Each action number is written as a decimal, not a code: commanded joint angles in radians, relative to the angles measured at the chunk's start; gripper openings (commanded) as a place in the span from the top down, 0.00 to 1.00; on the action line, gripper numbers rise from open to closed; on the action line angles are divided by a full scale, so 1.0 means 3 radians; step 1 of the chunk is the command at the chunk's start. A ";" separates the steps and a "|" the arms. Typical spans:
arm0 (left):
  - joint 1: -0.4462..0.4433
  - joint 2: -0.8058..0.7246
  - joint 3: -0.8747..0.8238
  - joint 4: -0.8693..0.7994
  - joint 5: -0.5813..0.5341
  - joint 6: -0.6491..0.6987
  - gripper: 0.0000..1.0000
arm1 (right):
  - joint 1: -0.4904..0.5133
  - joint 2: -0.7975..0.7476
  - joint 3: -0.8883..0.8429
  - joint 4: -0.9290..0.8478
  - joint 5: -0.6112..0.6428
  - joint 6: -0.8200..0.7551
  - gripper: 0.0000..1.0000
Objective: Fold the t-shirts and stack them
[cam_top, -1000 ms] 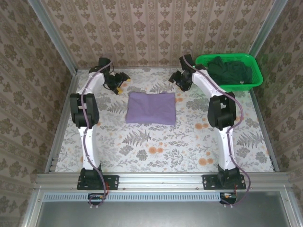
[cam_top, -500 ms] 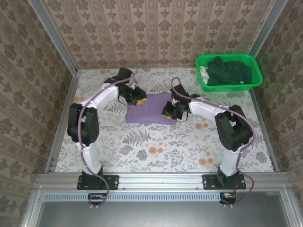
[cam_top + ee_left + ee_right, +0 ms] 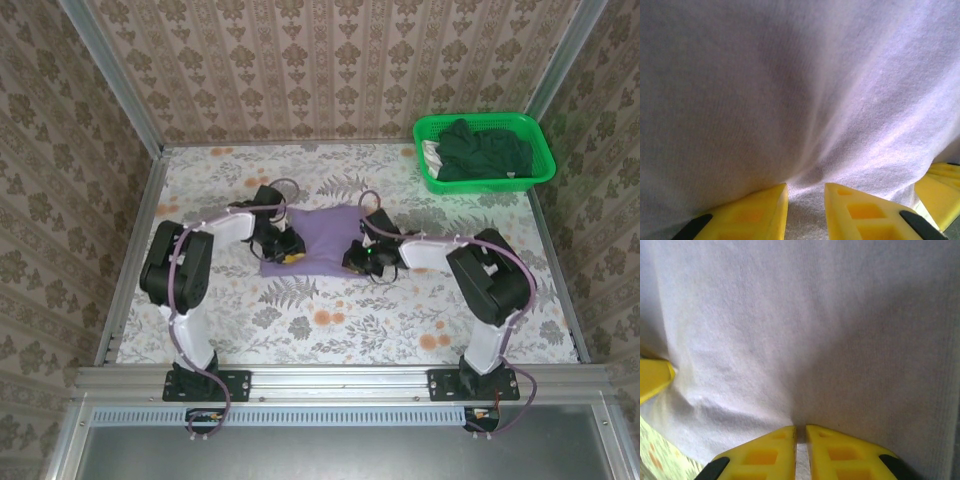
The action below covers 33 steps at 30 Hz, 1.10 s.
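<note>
**Visitor:** What have the grippers got?

**Onlooker:** The left gripper (image 3: 288,255) is closed narrow on the near left edge of the lavender t-shirt (image 3: 320,230). The right gripper (image 3: 357,262) is pinched almost together on its near right edge. From each wrist, a fold of cloth sits between the yellow fingers (image 3: 755,212).

**Visitor:** And around them?

**Onlooker:** The shirt lies folded mid-table, puckered where it is nipped. The dark green t-shirts (image 3: 487,150) are heaped in the green basket (image 3: 540,172) at the far right corner, well apart from both arms.

**Visitor:** Room to move?

**Onlooker:** The floral table (image 3: 330,315) runs open from the shirt's near edge to the arm bases, but leftward the left arm stands before the metal rail (image 3: 132,250). Papered walls (image 3: 330,70) close the far side and both flanks.
</note>
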 commanded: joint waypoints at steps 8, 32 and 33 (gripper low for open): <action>-0.0315 -0.1320 -0.1106 -0.0725 -0.0299 -0.0201 0.61 | 0.0668 -0.1056 -0.1074 -0.0139 0.0229 0.0281 0.74; 0.0370 0.0048 0.0450 -0.0734 -0.0204 0.0708 0.65 | -0.0264 0.0388 0.0660 -0.0247 0.0022 0.0187 0.88; 0.0414 0.0089 0.0465 -0.0732 -0.0234 0.0714 0.65 | -0.0288 0.0471 0.0742 -0.0330 0.0039 0.0185 0.89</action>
